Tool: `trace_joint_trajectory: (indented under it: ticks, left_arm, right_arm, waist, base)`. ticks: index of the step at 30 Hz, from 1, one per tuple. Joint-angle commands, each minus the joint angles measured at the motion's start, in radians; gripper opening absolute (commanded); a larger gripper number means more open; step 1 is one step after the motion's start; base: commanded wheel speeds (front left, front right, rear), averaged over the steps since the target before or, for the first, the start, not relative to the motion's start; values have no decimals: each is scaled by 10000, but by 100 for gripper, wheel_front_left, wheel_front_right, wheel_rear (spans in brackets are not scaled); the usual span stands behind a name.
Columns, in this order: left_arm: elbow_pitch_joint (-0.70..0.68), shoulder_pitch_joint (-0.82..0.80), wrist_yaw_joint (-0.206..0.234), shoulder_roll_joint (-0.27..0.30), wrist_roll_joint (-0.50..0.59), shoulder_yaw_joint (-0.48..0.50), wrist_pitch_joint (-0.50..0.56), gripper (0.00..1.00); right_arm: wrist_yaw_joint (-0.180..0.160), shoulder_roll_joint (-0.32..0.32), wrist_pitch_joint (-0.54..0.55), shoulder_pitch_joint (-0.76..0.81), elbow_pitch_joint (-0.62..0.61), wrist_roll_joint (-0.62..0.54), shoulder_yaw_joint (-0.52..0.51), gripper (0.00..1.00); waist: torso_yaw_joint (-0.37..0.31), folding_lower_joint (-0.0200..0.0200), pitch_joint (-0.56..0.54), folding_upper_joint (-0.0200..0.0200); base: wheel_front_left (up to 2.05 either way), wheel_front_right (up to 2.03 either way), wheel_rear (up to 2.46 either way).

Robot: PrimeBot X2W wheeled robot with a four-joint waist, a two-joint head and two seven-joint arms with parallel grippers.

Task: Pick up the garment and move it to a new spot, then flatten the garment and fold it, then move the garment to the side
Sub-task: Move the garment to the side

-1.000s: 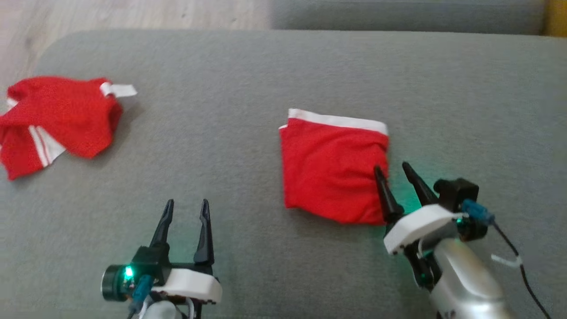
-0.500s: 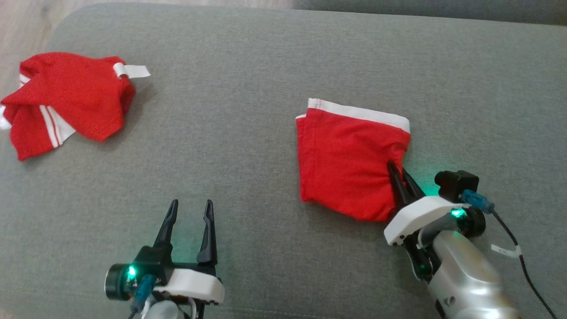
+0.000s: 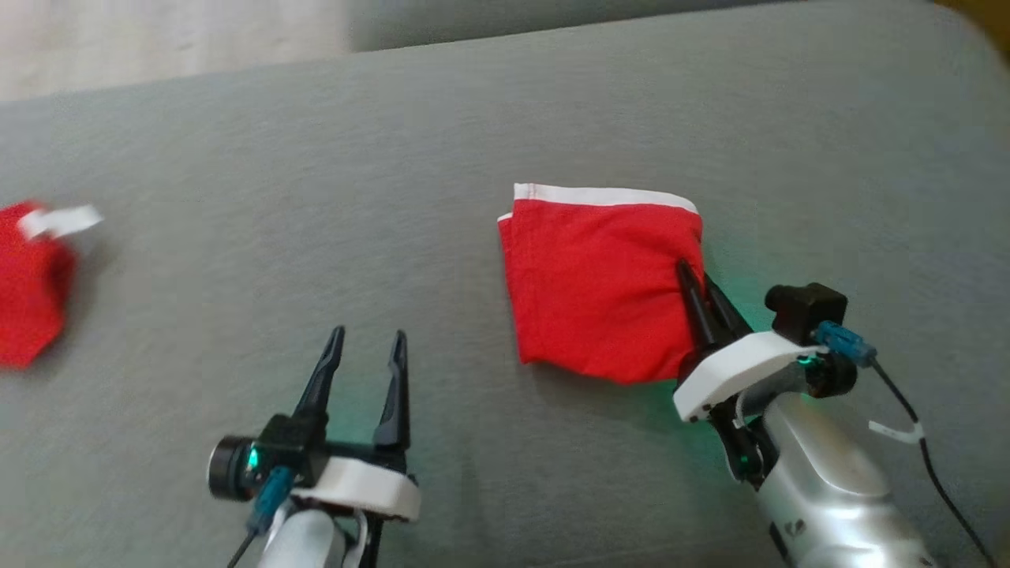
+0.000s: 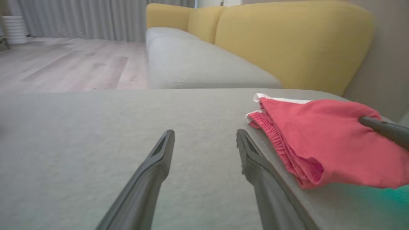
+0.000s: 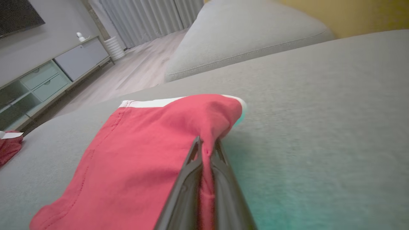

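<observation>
The garment [image 3: 596, 288] is a folded red piece with a white waistband, lying on the grey cushion [image 3: 442, 150] right of centre. My right gripper [image 3: 696, 276] is shut on the garment's right edge, the red cloth pinched between its dark fingers. The right wrist view shows the same grip: the gripper [image 5: 207, 145] with a fold of the garment [image 5: 143, 153] bunched between its tips. My left gripper [image 3: 364, 343] stands open above the cushion to the garment's left, holding nothing. In the left wrist view its fingers [image 4: 159, 159] point at bare cushion, with the garment [image 4: 319, 137] to the right.
A second red garment with white trim [image 3: 31, 284] lies at the cushion's far left edge. Wooden floor [image 3: 158, 31] shows beyond the cushion's far edge. A yellow sofa back [image 4: 287, 41] and another grey cushion [image 4: 198, 67] stand behind.
My right gripper has shut on the garment's right edge, bunching the cloth there. The head camera has shifted, so the whole picture slid left. My left gripper stays open.
</observation>
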Motion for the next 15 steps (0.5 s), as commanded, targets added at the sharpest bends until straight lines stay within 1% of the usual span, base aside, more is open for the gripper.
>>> trace_joint_trajectory:
  ticks: [1, 4, 6, 10, 13, 15]
  left_arm:
    - [-339, -463, -23, 45, -90, 161, -51, 100]
    - [-410, -652, -141, 45, -131, -78, -51, 100]
    - [-568, -825, -128, 45, -254, -195, -51, 100]
    - [-591, -947, -211, 45, -270, -550, -51, 100]
    - [-572, -972, -296, 45, -238, -737, -51, 100]
    - [-561, -978, -348, 45, -207, -860, -51, 100]
  right_arm:
    - [39, 55, -63, -43, -330, -22, 234, 0]
    - [39, 55, -63, -93, -428, 42, 384, 0]
    - [39, 55, -63, -122, -501, 32, 347, 0]
    - [39, 55, -63, -130, -487, -13, 207, 0]
    - [39, 55, -63, -235, -308, -72, -31, 0]
    - [39, 55, -63, -432, -106, -342, -201, 0]
  waist:
    - [-1472, 0, -36, 0]
    - [-2434, 0, 140, 0]
    - [-3060, 0, 332, 0]
    - [-3401, 0, 566, 0]
    - [-3374, 0, 702, 0]
    - [-3247, 0, 836, 0]
  base:
    - [0, 0, 0]
    - [0, 0, 0]
    - [0, 0, 0]
    - [0, 0, 0]
    - [0, 0, 0]
    - [0, 0, 0]
